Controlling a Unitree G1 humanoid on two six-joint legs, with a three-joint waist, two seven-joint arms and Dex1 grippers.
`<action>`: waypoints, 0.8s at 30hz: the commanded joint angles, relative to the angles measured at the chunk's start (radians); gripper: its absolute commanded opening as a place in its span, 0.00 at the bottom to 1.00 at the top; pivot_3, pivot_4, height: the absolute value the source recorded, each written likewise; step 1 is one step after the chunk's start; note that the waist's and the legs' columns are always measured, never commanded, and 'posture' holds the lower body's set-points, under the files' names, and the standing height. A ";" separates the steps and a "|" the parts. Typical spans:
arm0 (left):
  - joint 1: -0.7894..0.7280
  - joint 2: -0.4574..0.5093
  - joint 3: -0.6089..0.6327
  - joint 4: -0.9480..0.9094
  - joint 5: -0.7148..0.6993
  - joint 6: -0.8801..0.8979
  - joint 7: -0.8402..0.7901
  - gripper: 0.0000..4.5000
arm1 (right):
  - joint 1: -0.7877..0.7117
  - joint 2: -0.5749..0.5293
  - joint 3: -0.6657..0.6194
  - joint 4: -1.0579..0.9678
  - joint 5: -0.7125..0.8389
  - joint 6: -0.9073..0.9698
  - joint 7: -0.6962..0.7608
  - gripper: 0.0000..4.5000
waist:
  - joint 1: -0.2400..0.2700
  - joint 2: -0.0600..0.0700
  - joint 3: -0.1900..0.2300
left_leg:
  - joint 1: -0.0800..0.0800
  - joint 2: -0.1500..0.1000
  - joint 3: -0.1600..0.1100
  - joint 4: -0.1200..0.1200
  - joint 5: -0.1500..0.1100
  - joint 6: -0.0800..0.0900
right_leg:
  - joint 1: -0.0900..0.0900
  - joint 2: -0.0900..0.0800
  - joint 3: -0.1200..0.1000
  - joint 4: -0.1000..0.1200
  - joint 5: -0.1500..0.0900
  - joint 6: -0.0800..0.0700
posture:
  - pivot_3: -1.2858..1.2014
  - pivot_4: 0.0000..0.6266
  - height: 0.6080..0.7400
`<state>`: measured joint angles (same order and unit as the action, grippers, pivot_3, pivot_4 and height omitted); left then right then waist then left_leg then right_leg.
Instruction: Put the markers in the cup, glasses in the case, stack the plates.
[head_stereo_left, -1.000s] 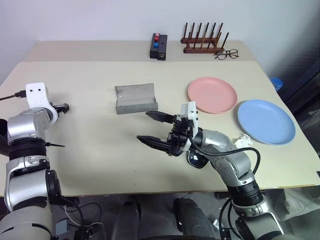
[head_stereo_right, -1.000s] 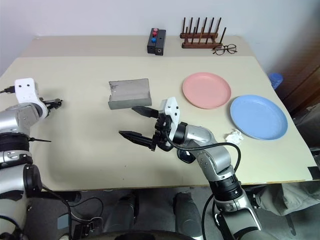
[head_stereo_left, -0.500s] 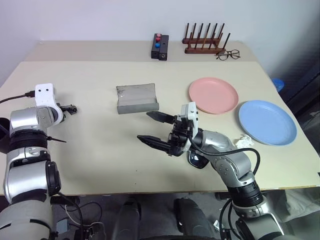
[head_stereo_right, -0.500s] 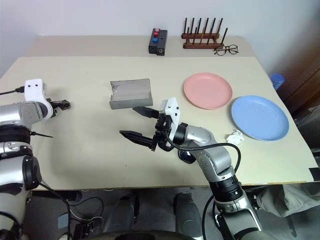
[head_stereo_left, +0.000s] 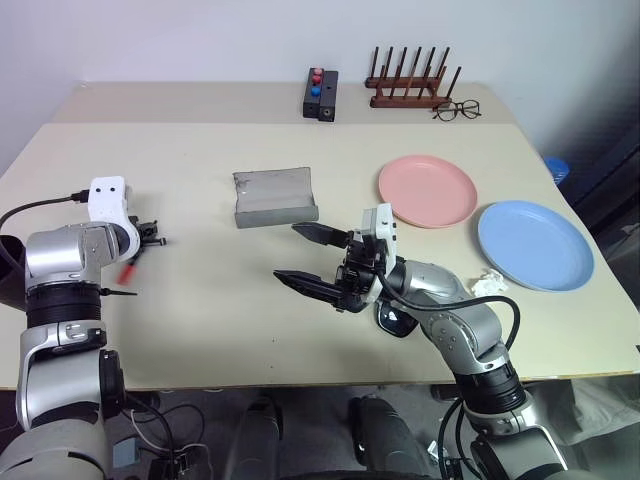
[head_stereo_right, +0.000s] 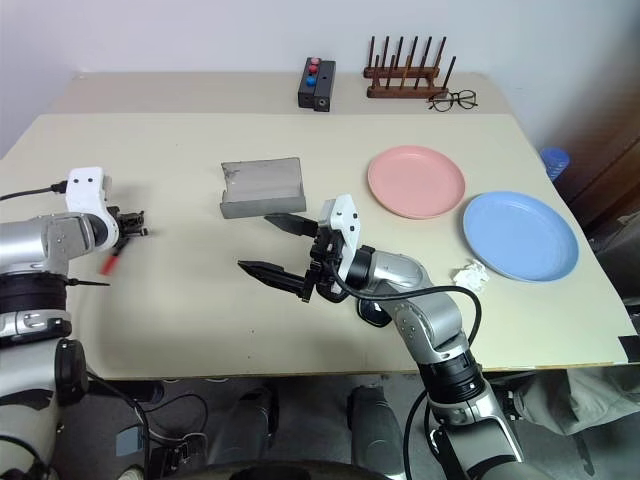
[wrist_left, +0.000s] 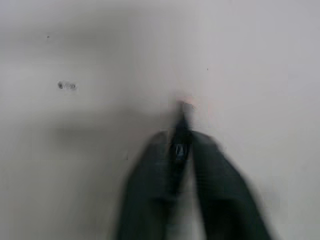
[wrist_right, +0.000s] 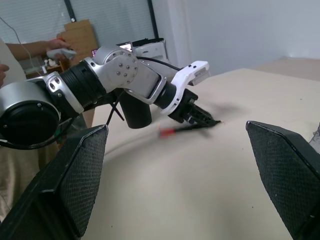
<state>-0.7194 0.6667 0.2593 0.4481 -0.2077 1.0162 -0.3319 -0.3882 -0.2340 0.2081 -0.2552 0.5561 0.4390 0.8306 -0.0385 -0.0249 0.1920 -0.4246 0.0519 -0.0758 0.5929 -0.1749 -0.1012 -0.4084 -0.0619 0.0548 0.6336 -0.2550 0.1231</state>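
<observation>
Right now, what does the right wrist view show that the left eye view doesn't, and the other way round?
Right wrist view: a person's hand in the background. Left eye view: case, pink plate, blue plate, right gripper with jaws open. Both: left gripper, jaws shut on the red marker.

On the tabletop (head_stereo_left: 200, 330): two plates, one pink plate (head_stereo_left: 425, 190) and one blue plate (head_stereo_left: 533, 243); one grey case (head_stereo_left: 273, 197); one red marker (head_stereo_right: 109, 262); one pair of black sunglasses (head_stereo_left: 392, 322); one pair of wire spectacles (head_stereo_left: 455, 109); one wooden rack (head_stereo_left: 408, 80); one button box (head_stereo_left: 320, 93); one crumpled white scrap (head_stereo_left: 488, 282).
</observation>
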 joint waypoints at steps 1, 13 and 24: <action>0.009 -0.015 -0.007 -0.004 -0.007 0.011 -0.005 0.03 | -0.009 0.008 -0.009 -0.031 0.019 -0.001 0.000 1.00 | 0.000 0.000 0.000 | 0.000 0.000 0.000 0.000 0.000 0.000 | 0.000 0.000 0.000 0.000 0.000 0.000 | 0.52 0.24 0.99; -0.022 -0.082 0.069 -0.192 -0.018 -0.223 0.081 0.03 | -0.004 0.003 -0.015 -0.036 0.020 0.001 -0.004 1.00 | 0.005 -0.001 0.000 | -0.001 0.000 0.000 0.001 0.000 0.000 | -0.001 0.000 0.000 0.000 0.000 0.000 | 0.52 0.24 0.99; 0.073 -0.092 0.231 -0.661 -0.026 -0.367 0.223 0.03 | -0.013 -0.026 -0.026 -0.037 0.001 -0.034 0.010 1.00 | -0.007 -0.001 0.001 | -0.001 0.000 0.000 -0.001 0.000 0.000 | -0.001 0.000 0.000 0.000 0.000 0.000 | 0.52 0.24 0.99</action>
<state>-0.6501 0.5507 0.4405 -0.1466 -0.2558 0.6844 -0.1380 -0.3896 -0.2622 0.1980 -0.2552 0.5523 0.4272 0.8326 -0.0453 -0.0255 0.1926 -0.4254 0.0522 -0.0758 0.5922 -0.1749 -0.1013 -0.4095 -0.0616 0.0551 0.6333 -0.2548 0.1234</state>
